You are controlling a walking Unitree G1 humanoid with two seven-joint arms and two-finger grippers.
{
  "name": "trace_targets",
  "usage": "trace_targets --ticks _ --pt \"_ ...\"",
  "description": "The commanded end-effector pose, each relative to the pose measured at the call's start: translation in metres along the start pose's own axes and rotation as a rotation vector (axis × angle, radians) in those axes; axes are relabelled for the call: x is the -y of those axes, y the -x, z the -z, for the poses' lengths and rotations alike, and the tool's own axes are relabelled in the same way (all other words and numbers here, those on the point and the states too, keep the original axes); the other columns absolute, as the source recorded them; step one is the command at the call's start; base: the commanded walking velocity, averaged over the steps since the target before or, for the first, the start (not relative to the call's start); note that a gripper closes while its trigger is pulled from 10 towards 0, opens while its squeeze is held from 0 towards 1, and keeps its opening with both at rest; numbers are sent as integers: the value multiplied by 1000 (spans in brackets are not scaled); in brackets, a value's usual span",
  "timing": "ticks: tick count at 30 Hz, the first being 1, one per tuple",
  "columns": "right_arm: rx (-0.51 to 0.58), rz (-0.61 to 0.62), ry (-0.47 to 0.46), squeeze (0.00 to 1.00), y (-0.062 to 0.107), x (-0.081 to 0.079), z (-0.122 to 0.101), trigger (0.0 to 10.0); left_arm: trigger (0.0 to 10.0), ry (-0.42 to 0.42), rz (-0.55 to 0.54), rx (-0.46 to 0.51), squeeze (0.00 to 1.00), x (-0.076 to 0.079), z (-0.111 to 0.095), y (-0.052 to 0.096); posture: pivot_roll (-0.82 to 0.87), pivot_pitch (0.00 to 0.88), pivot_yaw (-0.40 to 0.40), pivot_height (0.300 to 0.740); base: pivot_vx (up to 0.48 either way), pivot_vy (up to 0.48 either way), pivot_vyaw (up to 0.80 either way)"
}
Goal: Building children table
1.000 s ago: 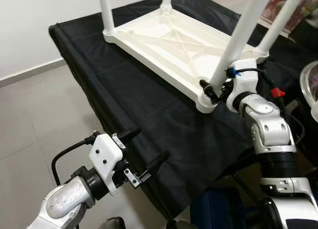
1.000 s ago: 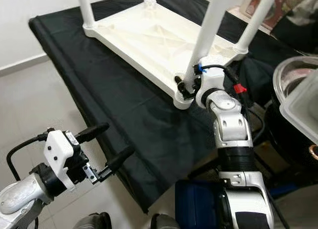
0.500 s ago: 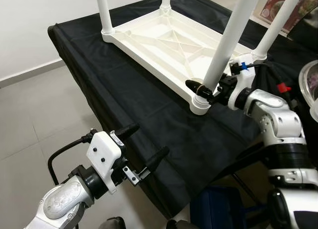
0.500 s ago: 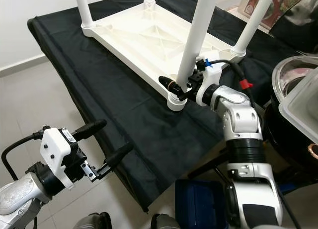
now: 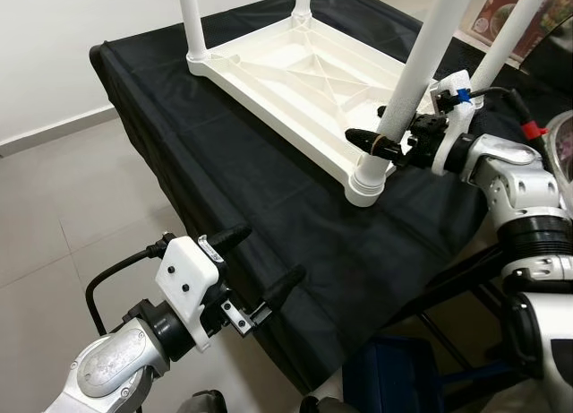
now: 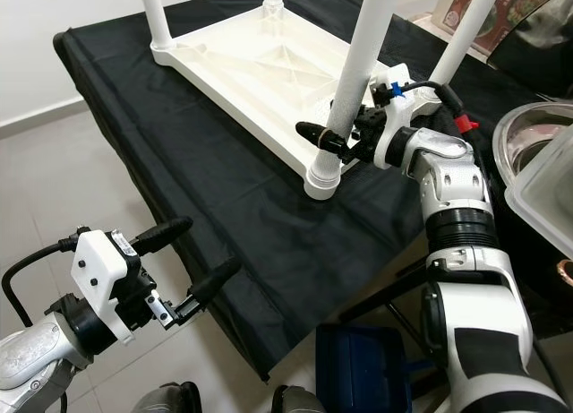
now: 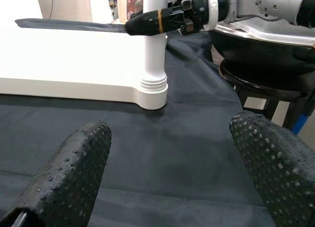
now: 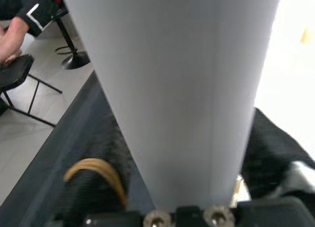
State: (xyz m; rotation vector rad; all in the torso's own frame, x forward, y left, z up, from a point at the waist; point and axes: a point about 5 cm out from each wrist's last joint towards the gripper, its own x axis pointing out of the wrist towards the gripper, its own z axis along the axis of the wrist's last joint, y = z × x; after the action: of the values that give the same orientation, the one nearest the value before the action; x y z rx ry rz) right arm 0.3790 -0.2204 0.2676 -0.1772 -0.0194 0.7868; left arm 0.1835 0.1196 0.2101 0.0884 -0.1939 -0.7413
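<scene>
A white children's table (image 5: 295,73) lies upside down on a black-draped surface (image 5: 224,162), its legs pointing up. My right gripper (image 5: 380,142) is open around the near table leg (image 5: 416,73), a little above the socket at the table's corner (image 5: 367,184). In the right wrist view the leg (image 8: 182,89) sits between the two black fingers (image 8: 93,187), one of them ringed with a yellow band. My left gripper (image 5: 269,254) hangs open and holds nothing, just off the near edge of the cloth; its fingers (image 7: 74,168) point toward the leg's base (image 7: 152,89).
A metal bowl with a lid (image 6: 537,162) stands at the right. A blue box (image 6: 367,368) sits on the floor under the surface. A black stool (image 7: 266,74) is beyond the corner. A person's hand (image 8: 10,35) shows far off. Grey tiled floor (image 5: 72,189) lies to the left.
My right gripper has slid from the leg's base a little way up the leg, and its wrist has swung out to the right. The left gripper has stayed in place.
</scene>
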Motion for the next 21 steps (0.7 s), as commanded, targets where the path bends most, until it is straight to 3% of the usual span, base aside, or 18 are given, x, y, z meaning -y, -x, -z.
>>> trace_targets --ticks 1,5,8,10,12,14,15,16,18,19,21 --pt "7 -10 16 0 3 1 -2 0 10000 1 9 -3 0 2 -1 1 46 202 -92 740 0 0 0" --pt "-5 2 23 0 3 2 0 0 10000 2 9 -2 0 2 -1 1 44 201 -92 740 0 0 0" --pt "-26 90 15 0 1 3 7 0 10000 2 8 1 0 2 -1 0 40 194 -96 740 0 0 0" --pt "-37 129 21 0 -2 0 10 0 10000 1 8 2 0 2 -1 -1 41 194 -95 740 0 0 0" --pt "-38 237 7 0 -12 -13 17 0 10000 0 6 2 0 1 -1 -1 40 192 -98 740 0 0 0" --pt "-38 237 7 0 -12 -13 17 0 10000 0 6 2 0 1 -1 -1 40 192 -98 740 0 0 0" --pt "-23 500 -26 0 -14 -14 21 0 10000 -1 5 2 0 1 -1 0 32 190 -89 740 0 0 0" --pt "-23 500 -26 0 -14 -14 21 0 10000 -1 5 2 0 1 -1 0 32 190 -89 740 0 0 0" --pt "-8 715 -56 0 -19 -38 28 0 10000 -3 6 2 0 0 -1 -1 39 182 -87 740 0 0 0" --pt "-8 715 -56 0 -19 -38 28 0 10000 -3 6 2 0 0 -1 -1 39 182 -87 740 0 0 0" --pt "-5 714 -61 0 -26 -58 29 0 10000 -6 7 4 0 -1 -1 -2 41 175 -91 740 0 0 0"
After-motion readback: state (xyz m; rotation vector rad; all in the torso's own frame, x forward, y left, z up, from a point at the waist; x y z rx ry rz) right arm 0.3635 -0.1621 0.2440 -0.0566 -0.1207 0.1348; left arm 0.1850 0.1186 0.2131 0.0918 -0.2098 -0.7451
